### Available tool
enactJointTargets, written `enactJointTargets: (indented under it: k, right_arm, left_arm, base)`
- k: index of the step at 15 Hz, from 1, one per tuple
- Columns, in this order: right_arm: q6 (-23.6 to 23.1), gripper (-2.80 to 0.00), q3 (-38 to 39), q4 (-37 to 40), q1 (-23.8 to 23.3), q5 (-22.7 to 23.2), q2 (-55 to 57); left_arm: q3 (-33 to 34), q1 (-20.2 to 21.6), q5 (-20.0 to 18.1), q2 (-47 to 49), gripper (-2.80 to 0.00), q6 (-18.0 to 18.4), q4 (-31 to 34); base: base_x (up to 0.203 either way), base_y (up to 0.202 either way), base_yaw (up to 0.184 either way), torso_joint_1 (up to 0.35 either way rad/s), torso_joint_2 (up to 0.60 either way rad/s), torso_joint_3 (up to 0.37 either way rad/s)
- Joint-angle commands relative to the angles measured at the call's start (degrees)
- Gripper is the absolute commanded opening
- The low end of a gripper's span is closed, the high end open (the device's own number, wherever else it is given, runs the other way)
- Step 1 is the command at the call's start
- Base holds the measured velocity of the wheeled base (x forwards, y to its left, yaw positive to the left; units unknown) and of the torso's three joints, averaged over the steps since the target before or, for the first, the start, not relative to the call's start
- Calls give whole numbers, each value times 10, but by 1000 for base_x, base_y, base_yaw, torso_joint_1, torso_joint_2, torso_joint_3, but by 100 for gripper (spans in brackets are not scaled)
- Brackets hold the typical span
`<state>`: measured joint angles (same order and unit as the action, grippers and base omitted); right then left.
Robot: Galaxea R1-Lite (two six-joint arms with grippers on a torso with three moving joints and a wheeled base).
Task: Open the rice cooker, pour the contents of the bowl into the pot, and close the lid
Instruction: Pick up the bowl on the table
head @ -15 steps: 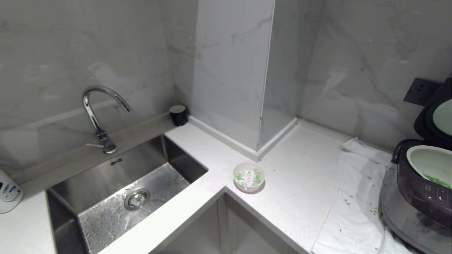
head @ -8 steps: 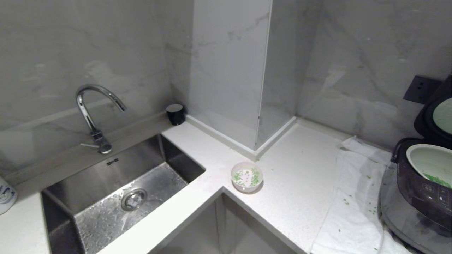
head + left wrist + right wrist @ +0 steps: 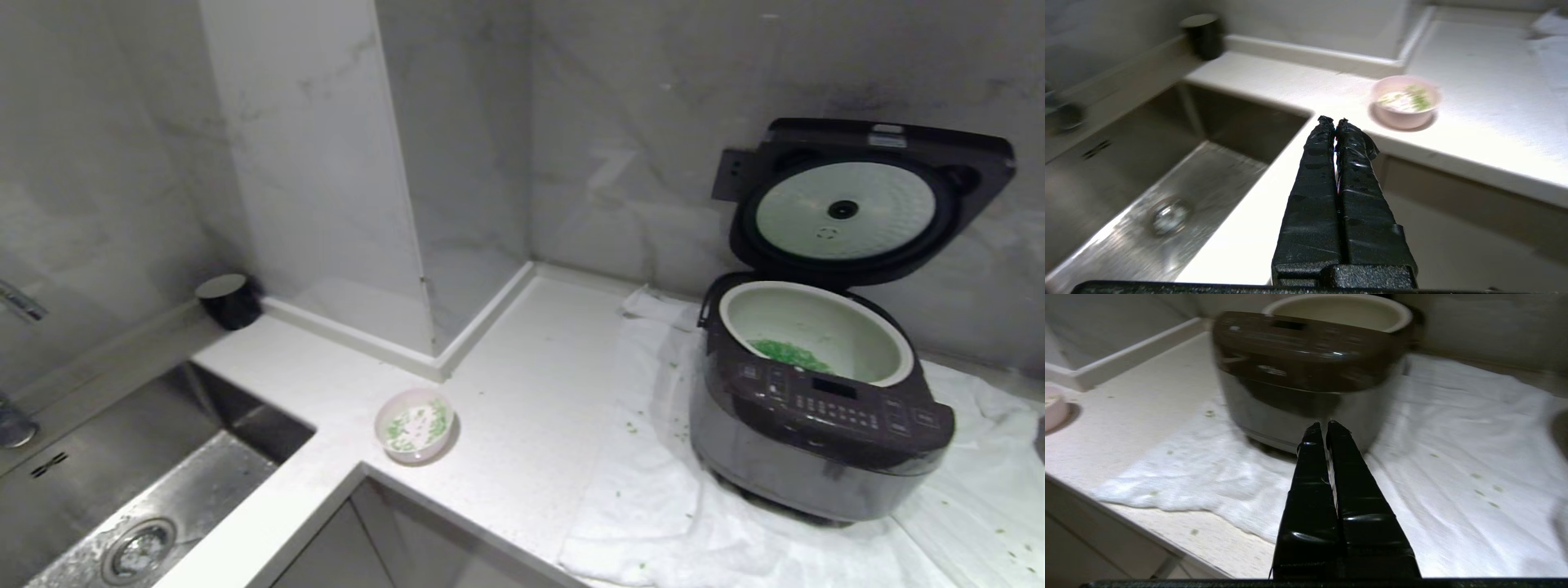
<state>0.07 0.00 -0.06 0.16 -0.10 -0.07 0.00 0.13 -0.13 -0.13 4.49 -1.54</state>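
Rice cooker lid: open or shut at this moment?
Open. The lid stands raised, its pale underside facing forward, above the exposed pot.

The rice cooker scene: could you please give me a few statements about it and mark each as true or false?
1. The rice cooker has its lid raised. True.
2. The pot is completely empty. False: green bits lie in it.
3. The bowl sits on the white cloth. False: it stands on the bare counter, near the sink; the cloth is under the cooker.
4. The left end effector is shut and holds nothing. True.
5. The right end effector grips the bowl. False: it is shut, empty, facing the cooker.
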Motion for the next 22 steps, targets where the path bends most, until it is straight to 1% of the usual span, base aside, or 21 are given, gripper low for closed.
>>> enactJointTargets:
  k: [1, 9, 16, 18, 22]
  right_arm:
    - [0, -280, 0, 0, 0, 0, 1]
    - [0, -280, 0, 0, 0, 0, 1]
    - [0, -280, 0, 0, 0, 0, 1]
    - [0, -280, 0, 1, 0, 0, 1]
    - [0, -280, 0, 0, 0, 0, 1]
  left_arm:
    - [4, 0, 0, 0, -280, -1, 0]
    - [5, 0, 2, 0, -280, -2, 0]
    - [5, 0, 0, 0, -280, 1, 0]
    - [4, 1, -1, 0, -280, 3, 0]
    - [5, 0, -1, 0, -280, -1, 0]
  base:
    - [2, 6, -176, 7, 7, 5]
    - [1, 8, -160, 1, 2, 1]
    - [0, 0, -8, 0, 0, 0]
    - [125, 0, 2, -12, 1, 8]
    - [196, 0, 1, 8, 2, 5]
